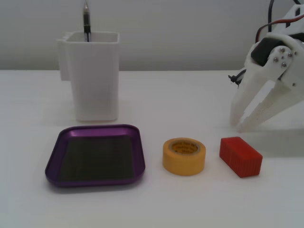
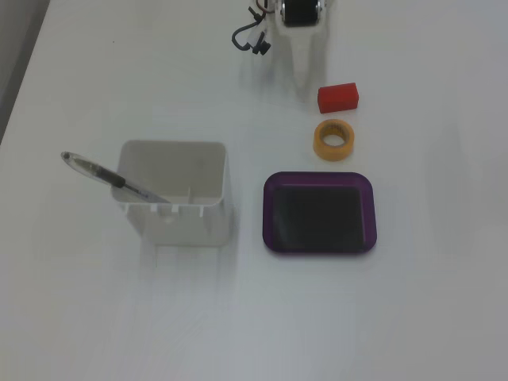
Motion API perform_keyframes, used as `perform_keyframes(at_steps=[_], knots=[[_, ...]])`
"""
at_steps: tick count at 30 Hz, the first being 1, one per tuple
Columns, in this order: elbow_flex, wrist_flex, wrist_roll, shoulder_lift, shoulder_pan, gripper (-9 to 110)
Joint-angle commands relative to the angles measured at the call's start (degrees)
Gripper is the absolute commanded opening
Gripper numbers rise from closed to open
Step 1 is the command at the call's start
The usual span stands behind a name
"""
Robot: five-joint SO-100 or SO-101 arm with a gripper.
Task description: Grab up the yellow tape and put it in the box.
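Note:
The yellow tape (image 1: 184, 164) lies flat on the white table, its printed core facing up, between the box and a red block. It also shows in the top-down fixed view (image 2: 321, 141). The box (image 1: 97, 154) is a shallow purple tray with a dark bottom and nothing in it; in the top-down fixed view (image 2: 319, 213) it sits just below the tape. My white gripper (image 1: 237, 126) points down at the table behind the red block, fingertips close together, holding nothing. In the top-down fixed view (image 2: 304, 78) it is faint against the table, above the red block.
A red ribbed block (image 1: 241, 156) (image 2: 338, 96) lies right beside the tape, between it and the gripper. A tall white container (image 1: 92, 80) (image 2: 175, 226) holding a pen (image 1: 86, 19) (image 2: 111, 178) stands behind the box. A black cable (image 2: 250, 36) hangs by the gripper's wrist.

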Motion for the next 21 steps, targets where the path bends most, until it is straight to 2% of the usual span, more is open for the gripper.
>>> perform_keyframes(at_steps=[1, 7, 15, 21], knots=[[-3.87, -0.97, -0.35, 2.46, 3.08, 0], [-9.58, -3.43, -1.14, -1.14, 8.17, 3], [-23.55, -2.81, -8.0, -25.93, 7.73, 5], [-39.11, -1.85, -9.58, -46.23, -0.62, 11]])
